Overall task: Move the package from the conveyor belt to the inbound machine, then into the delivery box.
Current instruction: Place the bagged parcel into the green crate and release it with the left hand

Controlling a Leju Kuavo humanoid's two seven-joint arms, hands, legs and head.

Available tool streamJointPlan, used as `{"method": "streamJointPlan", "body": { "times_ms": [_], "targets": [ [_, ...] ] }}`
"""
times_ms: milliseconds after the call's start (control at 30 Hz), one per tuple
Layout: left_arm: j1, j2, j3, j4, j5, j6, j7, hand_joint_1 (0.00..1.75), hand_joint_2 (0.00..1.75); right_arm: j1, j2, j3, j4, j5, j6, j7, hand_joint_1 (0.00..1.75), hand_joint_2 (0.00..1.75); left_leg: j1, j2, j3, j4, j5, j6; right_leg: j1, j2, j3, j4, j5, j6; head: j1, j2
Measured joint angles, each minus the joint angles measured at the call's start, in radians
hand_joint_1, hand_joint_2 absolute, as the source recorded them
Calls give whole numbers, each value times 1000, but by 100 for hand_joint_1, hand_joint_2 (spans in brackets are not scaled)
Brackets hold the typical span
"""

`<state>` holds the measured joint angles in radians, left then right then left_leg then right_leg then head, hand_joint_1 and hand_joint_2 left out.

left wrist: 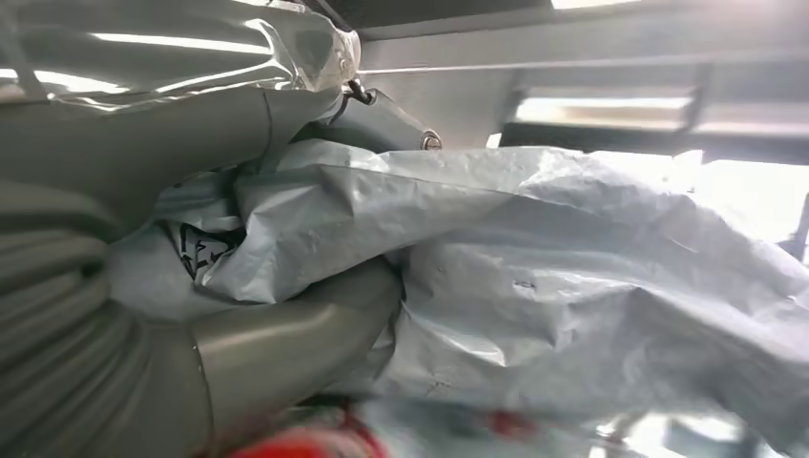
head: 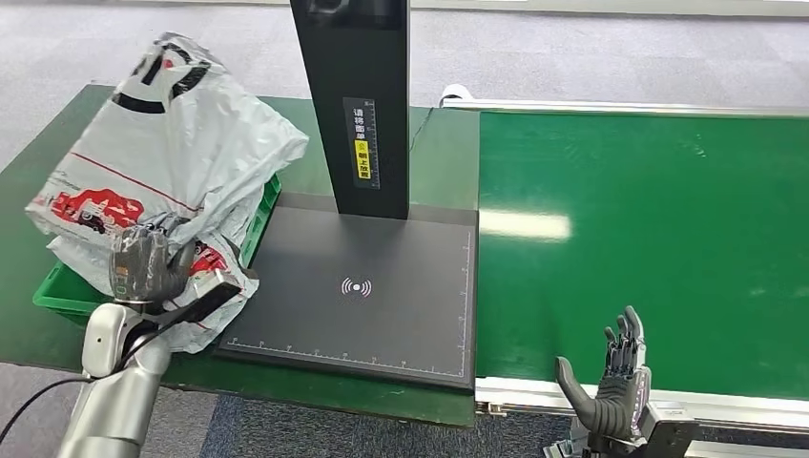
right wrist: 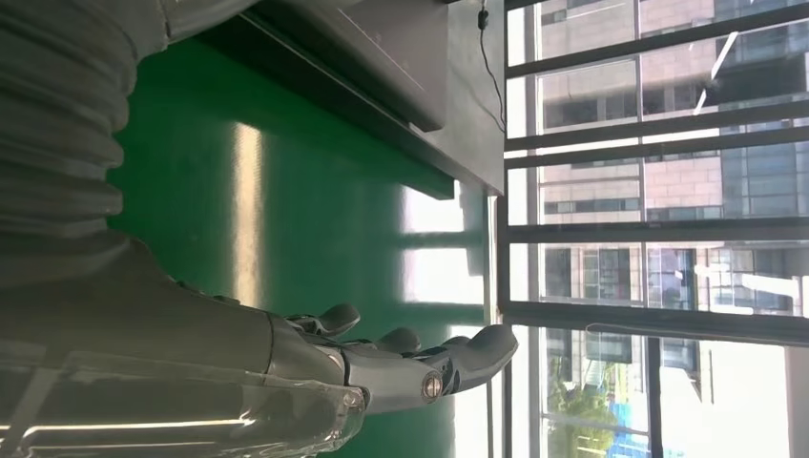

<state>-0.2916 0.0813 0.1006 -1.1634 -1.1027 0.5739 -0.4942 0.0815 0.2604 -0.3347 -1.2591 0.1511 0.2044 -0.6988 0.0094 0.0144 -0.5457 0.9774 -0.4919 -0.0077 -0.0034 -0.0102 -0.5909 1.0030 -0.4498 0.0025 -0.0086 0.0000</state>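
Note:
The package [head: 176, 157] is a crumpled grey-white plastic mailer bag with red and black print. It lies over the green delivery box [head: 59, 291] at the left of the table. My left hand [head: 145, 264] grips the bag's near lower part, fingers curled into the plastic. In the left wrist view the thumb [left wrist: 286, 339] presses into the wrinkled package [left wrist: 534, 277]. The black inbound machine's flat scan pad [head: 358, 286] lies bare to the right of the box. My right hand [head: 611, 377] is open, fingers upright, at the near edge of the green conveyor belt [head: 649, 239]; the right hand [right wrist: 382, 367] holds nothing.
The inbound machine's black post [head: 353, 105] rises behind the pad. A silver rail [head: 668, 405] runs along the belt's near edge. Grey carpet floor surrounds the table. Windows and buildings [right wrist: 658, 191] fill the background of the right wrist view.

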Motion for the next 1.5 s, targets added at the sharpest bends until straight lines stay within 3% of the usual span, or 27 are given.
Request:
{"method": "streamJointPlan", "body": {
  "times_ms": [133, 267, 300, 400, 433, 633, 800, 1133, 1333, 1500],
  "targets": [
    [102, -19, -69, -194, 26, -25, -2, 155, 175, 5, 5, -9, -3, -1, -4, 0, 0, 175, 0, 0, 0, 0, 0, 0, 0, 0, 0, 0, 0, 0, 0, 0],
    [151, -28, -99, -297, 28, -30, 0, 154, 175, 6, 7, -16, -5, -1, -6, 0, 0, 175, 1, 0, 0, 0, 0, 0, 1, 0, 0, 0, 0, 0, 0, 0],
    [158, -29, -103, -313, 28, -30, 0, 123, 175, 6, 8, -18, -5, -1, -6, 0, 0, 175, 1, 0, 0, 0, 0, 0, 1, 0, 0, 0, 0, 0, 0, 0],
    [170, -31, -111, -344, 32, -34, 2, 8, 175, 6, 10, -20, -5, -1, -6, 0, 0, 175, 1, 0, 1, 0, 0, 0, 1, 0, 0, 0, 0, 0, 0, 0],
    [172, -31, -113, -351, 35, -39, 6, 0, 175, 6, 10, -21, -6, -1, -6, 0, 0, 175, 1, 0, 1, 0, 0, 0, 1, 0, 1, 0, 0, 0, 0, 0],
    [178, -32, -107, -349, 9, -52, 90, 0, 175, 5, 10, -22, -10, 4, -4, 0, 0, 175, 1, 0, 1, 0, 0, 0, 1, 0, 1, 0, 0, 0, 0, 0],
    [160, -32, -84, -274, -95, 14, 135, 0, 175, 5, 12, -22, -14, 5, -4, 0, 0, 175, 1, 0, 1, 0, 0, 0, 1, 0, 1, 0, 0, 0, 0, 0],
    [143, -33, -73, -205, -153, 36, 165, 0, 175, 5, 13, -22, -19, 6, -3, 0, 0, 175, 1, 0, 1, 0, 0, 0, 1, 0, 1, 0, 0, 0, 0, 0],
    [91, -28, -61, -96, -440, 104, 364, 0, 175, 4, 17, -22, -22, 16, 6, 0, 0, 175, 1, 0, 1, 0, 0, 0, 1, 0, 1, 0, 0, 0, 0, 0],
    [-7, 15, -61, 63, -463, 119, 477, 0, 175, 2, 20, -22, -22, 26, 11, 0, 0, 175, 1, 1, 2, 0, 2, -1, 1, 0, 1, 1, 1, -2, 0, 0]
  ]
}}
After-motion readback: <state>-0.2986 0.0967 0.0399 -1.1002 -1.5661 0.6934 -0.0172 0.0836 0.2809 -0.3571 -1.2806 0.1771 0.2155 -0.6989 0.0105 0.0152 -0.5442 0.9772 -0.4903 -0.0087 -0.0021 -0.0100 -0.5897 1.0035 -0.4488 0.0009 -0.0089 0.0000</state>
